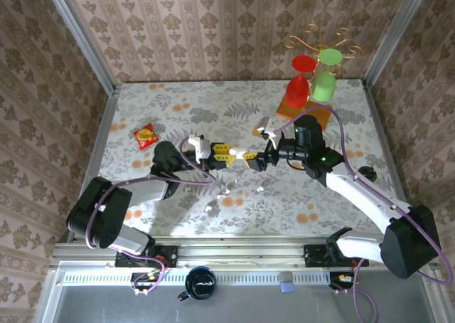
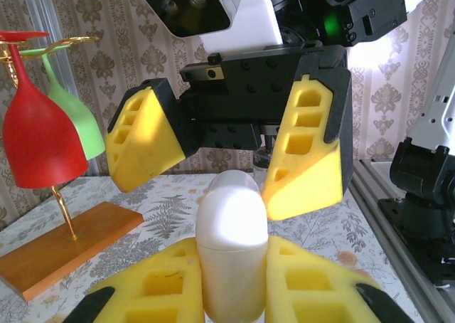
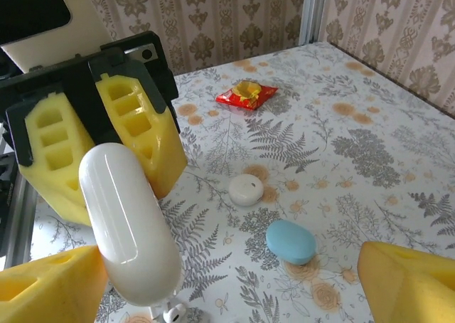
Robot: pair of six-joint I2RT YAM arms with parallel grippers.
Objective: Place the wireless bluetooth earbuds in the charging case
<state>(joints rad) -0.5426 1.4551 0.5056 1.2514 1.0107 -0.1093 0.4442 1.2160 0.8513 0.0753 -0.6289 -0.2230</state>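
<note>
Currently held: case (image 2: 231,255), pinched low on its body between the left fingers (image 2: 153,287) and lifted clear of the counter (image 3: 341,159).
Case axis: its long axis runs out along the left fingers, with the rounded lid end pointing at the right arm. The lid looks closed, and its seam shows just above the grip.
Right fingers (image 2: 306,159): spread wide, one on each side of the case's lid end and apart from it. That end lies off to the left, between them.
Nearer arm: the right one to take the case; the left serves as holder.
Earbud (image 3: 174,312): on the counter just beneath the case, partly cut off by the frame edge. A second one cannot be made out for certain.
Other cases: a round disc (image 3: 246,190) and a blue case (image 3: 291,241) lie on the counter beyond the case, well apart from it.
Further off: a snack packet (image 3: 246,94) lies past the disc from the case. A glass stand (image 2: 64,245) stands behind the case and to one side.
Step, as judged: early, with the case to be passed to the right arm before any earbud goes in.
Coming move turns on: the right fingers meeting the lid end along the case's long axis, without knocking the body sideways in the foam.
Risk: the glossy shell could slip or twist in the left grip if the lid is pushed off-axis.
</note>
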